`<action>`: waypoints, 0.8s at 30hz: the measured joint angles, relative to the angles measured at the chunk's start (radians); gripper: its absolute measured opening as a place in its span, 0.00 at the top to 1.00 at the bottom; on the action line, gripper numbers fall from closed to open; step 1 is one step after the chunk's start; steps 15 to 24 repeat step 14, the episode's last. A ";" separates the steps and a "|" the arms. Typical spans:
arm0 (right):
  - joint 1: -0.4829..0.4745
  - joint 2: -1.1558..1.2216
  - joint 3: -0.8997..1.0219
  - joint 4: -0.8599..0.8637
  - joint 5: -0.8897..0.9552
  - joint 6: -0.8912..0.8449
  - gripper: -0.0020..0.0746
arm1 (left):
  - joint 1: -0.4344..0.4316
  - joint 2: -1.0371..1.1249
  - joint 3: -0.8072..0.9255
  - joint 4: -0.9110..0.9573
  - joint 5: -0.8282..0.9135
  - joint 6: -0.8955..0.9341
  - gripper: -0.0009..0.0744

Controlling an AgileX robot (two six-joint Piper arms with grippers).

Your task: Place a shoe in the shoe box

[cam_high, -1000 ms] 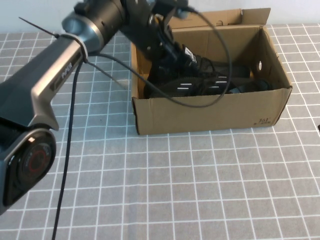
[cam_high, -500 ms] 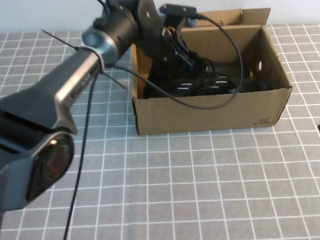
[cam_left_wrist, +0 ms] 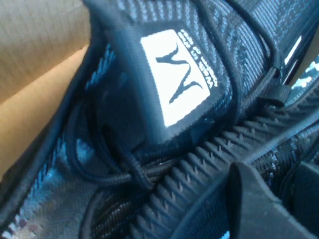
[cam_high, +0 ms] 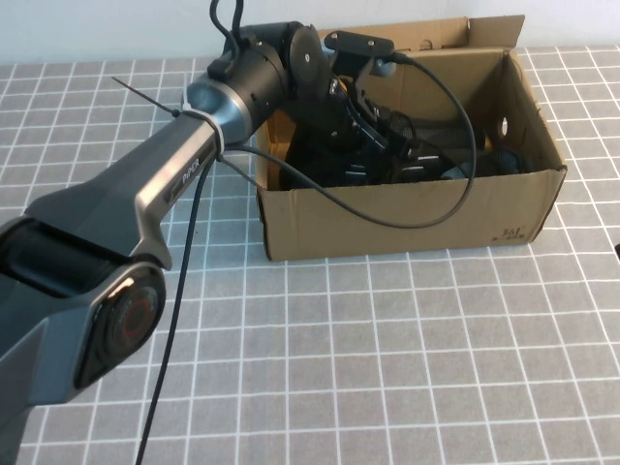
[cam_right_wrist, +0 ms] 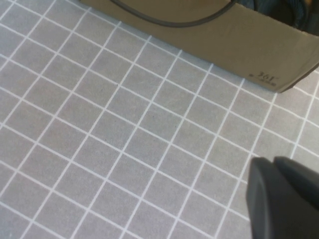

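Note:
The brown cardboard shoe box [cam_high: 407,218] stands at the back of the table with its flaps up. Black sneakers [cam_high: 436,160] lie inside it; I cannot tell the two apart in the high view. My left arm reaches down into the box and its gripper [cam_high: 383,136] is low among the sneakers. In the left wrist view the shoe [cam_left_wrist: 124,164] fills the frame, its white tongue label [cam_left_wrist: 177,74] up close, and the left gripper [cam_left_wrist: 291,199] has knit material in the narrow gap between its fingers. My right gripper [cam_right_wrist: 279,199] is shut and empty over the mat, in front of the box [cam_right_wrist: 239,45].
A grey gridded mat [cam_high: 387,368] covers the table. The left arm's black cable [cam_high: 426,208] loops over the box's front wall. The box's right wall has a small round hole [cam_high: 503,125].
My left arm has swung right and down, deeper into the box. The white tongue label no longer shows in the high view.

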 joint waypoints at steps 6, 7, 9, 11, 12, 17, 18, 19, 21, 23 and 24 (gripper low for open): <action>0.000 0.000 0.022 0.000 -0.014 0.000 0.99 | -0.002 0.000 -0.012 0.027 0.005 0.000 0.79; 0.000 0.000 0.022 0.000 -0.015 0.000 0.99 | -0.002 0.000 -0.021 0.034 0.017 0.000 0.80; 0.000 0.000 0.022 0.000 -0.016 0.000 0.99 | -0.006 0.000 -0.051 0.054 0.050 0.000 0.81; 0.000 0.000 0.022 0.000 -0.020 0.000 1.00 | -0.010 0.000 -0.088 0.069 0.091 0.000 0.83; 0.000 0.000 0.022 0.000 -0.022 0.000 0.99 | -0.010 -0.002 -0.110 0.075 0.115 0.000 0.84; 0.000 0.000 0.022 0.002 -0.024 0.000 0.99 | -0.010 -0.012 -0.151 0.081 0.159 -0.001 0.86; 0.000 0.000 0.022 0.002 -0.024 0.000 0.99 | -0.010 -0.012 -0.151 0.081 0.159 -0.001 0.86; 0.000 0.000 0.022 0.002 -0.024 0.000 0.99 | -0.010 -0.012 -0.151 0.081 0.159 -0.001 0.86; 0.000 0.000 0.022 0.002 -0.024 0.000 0.99 | -0.010 -0.012 -0.151 0.081 0.159 -0.001 0.86; 0.000 0.000 0.022 0.002 -0.024 0.000 0.99 | -0.010 -0.012 -0.151 0.081 0.159 -0.001 0.86; 0.000 0.000 0.022 0.002 -0.024 0.000 0.99 | -0.010 -0.012 -0.151 0.081 0.159 -0.001 0.86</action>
